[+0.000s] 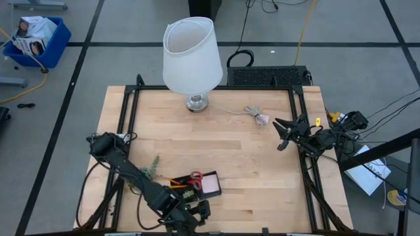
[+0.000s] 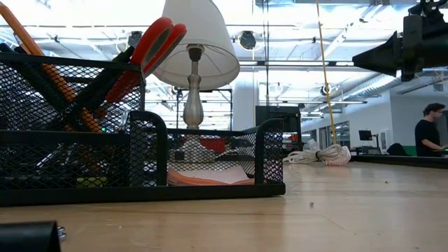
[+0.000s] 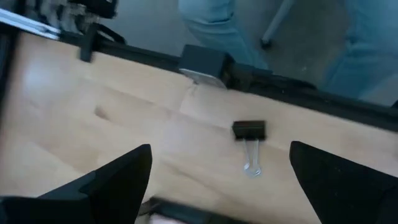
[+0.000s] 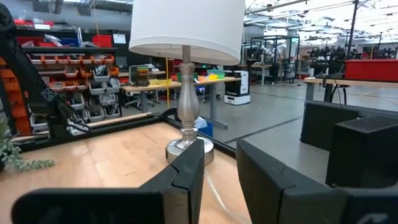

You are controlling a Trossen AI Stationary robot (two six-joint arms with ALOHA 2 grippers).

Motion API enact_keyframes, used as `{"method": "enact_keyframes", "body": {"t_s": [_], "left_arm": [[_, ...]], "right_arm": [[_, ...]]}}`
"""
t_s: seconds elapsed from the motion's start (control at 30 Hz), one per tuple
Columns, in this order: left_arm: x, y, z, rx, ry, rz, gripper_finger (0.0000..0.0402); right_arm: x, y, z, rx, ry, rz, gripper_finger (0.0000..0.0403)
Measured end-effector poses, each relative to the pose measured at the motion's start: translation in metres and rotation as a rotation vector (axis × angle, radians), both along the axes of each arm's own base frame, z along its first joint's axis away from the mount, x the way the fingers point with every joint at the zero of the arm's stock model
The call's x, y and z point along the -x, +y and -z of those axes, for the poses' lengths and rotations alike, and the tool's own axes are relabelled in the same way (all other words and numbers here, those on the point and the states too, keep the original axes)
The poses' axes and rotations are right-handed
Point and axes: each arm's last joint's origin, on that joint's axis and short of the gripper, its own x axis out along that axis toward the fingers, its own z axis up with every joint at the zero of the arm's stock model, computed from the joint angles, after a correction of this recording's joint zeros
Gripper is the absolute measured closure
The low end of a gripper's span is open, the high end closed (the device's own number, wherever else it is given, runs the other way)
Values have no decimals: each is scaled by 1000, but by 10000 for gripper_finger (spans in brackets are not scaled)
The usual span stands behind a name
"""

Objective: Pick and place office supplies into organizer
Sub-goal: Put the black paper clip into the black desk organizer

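Organizer (image 1: 197, 183): black mesh tray, near the worktop's (image 1: 216, 144) front edge, a bit left of centre.
Already in: red-handled scissors (image 2: 155, 43) standing in the tall mesh cup w/ an orange pen (image 2: 43, 59) & dark pens; pink sticky-note pad (image 1: 211, 184) lying flat in the low compartment at the organizer's right end.
Left to do: binder clip (image 3: 249, 130), black w/ silver wire handles, loose on bare wood close to the worktop's front edge, outside the organizer. Only stray supply I can make out; others may be hidden.
Left fingers (image 3: 217, 180): spread wide, nothing between them, poised over the front edge w/ the clip lying ahead in the gap between the tips. No contact yet.
Right fingers (image 4: 217, 171): near the worktop's right edge, up off the surface, parted only slightly, nothing pinched as far as shown. Arm waiting.
Not task items: white-shaded lamp (image 1: 192, 56) at the back edge; pale coiled cable (image 1: 257, 117) toward the back right; green plant (image 1: 150, 168) just left of the organizer.
Progress est.: mostly done, prob. one pick left.
Step in hand: looks like lining up on the clip for a grasp, then a short carry to the organizer just beside.
Watch: clip is small & flat, fingers must go low; wire handles could slip.
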Motion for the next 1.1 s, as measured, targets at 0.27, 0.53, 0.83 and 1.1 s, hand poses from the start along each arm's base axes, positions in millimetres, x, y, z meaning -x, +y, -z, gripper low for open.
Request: {"method": "enact_keyframes", "body": {"t_s": [0.27, 0.53, 0.83, 1.1], "left_arm": [[-21, 5, 28, 22, 47, 55, 16], [-34, 8, 53, 69, 114, 74, 16], [-32, 0, 77, 90, 195, 81, 16], [-37, -7, 97, 34, 141, 64, 16]], "right_arm": [[0, 0, 0, 0, 0, 0, 316], [0, 0, 0, 1, 1, 0, 316], [0, 0, 0, 1, 2, 0, 316], [0, 0, 0, 1, 2, -1, 316]]}}
